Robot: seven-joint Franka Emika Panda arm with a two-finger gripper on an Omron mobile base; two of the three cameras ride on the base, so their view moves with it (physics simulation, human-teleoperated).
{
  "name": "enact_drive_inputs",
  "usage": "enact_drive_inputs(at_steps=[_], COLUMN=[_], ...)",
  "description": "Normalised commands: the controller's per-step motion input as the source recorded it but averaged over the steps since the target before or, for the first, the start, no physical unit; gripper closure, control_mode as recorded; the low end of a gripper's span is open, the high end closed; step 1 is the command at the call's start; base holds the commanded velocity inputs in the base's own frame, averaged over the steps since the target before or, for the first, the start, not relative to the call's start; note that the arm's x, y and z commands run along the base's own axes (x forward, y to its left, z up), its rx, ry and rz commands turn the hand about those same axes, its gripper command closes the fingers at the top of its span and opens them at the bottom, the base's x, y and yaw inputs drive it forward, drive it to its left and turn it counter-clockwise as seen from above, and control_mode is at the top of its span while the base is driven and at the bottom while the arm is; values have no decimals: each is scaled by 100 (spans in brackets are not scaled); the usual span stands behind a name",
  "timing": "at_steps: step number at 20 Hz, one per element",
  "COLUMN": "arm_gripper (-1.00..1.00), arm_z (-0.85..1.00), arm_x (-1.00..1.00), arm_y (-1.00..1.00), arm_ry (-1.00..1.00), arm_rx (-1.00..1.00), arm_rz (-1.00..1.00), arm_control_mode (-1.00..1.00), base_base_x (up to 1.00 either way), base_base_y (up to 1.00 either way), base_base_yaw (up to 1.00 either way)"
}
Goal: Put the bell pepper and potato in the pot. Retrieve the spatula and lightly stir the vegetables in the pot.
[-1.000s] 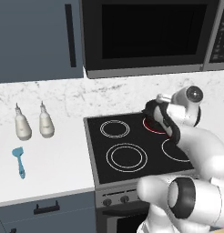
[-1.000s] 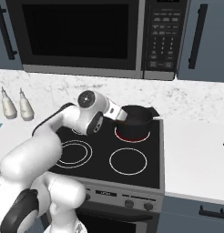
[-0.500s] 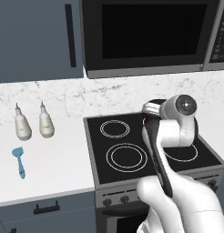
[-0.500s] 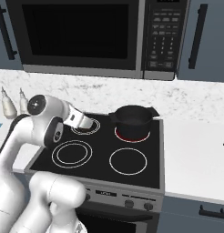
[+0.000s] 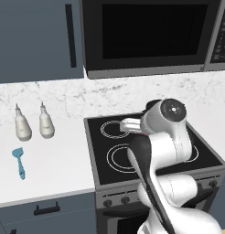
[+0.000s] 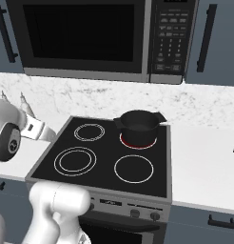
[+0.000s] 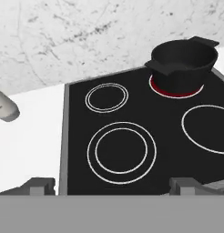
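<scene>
The black pot [image 6: 139, 125] stands on the back right burner, which glows red under it; it sits at the upper right [image 7: 183, 61] of the hand view. Its inside is hidden, and the bell pepper and potato are out of view. The blue spatula [image 5: 18, 162] lies on the white counter far left of the stove. My gripper [image 7: 112, 185] is open and empty, its fingertips [image 7: 41, 184] wide apart. It hangs over the stove's front left edge [image 6: 45, 133], well away from both pot and spatula.
Two white nozzle bottles [image 5: 22, 126] [image 5: 46, 124] stand on the counter behind the spatula. The black stove top [image 6: 104, 157] has several ringed burners. A microwave [image 6: 85, 35] hangs above it. More white counter [image 6: 204, 157] lies right of the stove.
My arm has swung left, from the pot across to the stove's left side. The gripper has stayed open and empty. The pot has not moved.
</scene>
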Motion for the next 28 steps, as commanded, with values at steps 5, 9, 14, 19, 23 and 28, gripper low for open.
enact_drive_inputs(at_steps=[5, 9, 14, 19, 23, 28], arm_gripper=[-100, -100, -100, -100, -100, -100], arm_z=[1, -24, -38, -58, -50, -32], arm_x=[-36, -7, 12, 19, 28, 51], arm_y=[100, 100, 100, 96, 82, 78], arm_ry=[22, 10, 11, 13, 16, 15], arm_rx=[0, -6, -11, -12, -2, 0], arm_rz=[31, 24, 13, 3, 0, 0], arm_control_mode=[-100, -100, -100, -100, -100, -100], base_base_x=[0, 0, 0, 0, 0, 0], base_base_y=[0, 0, 0, 0, 0, 0], base_base_yaw=[0, 0, 0, 0, 0, 0])
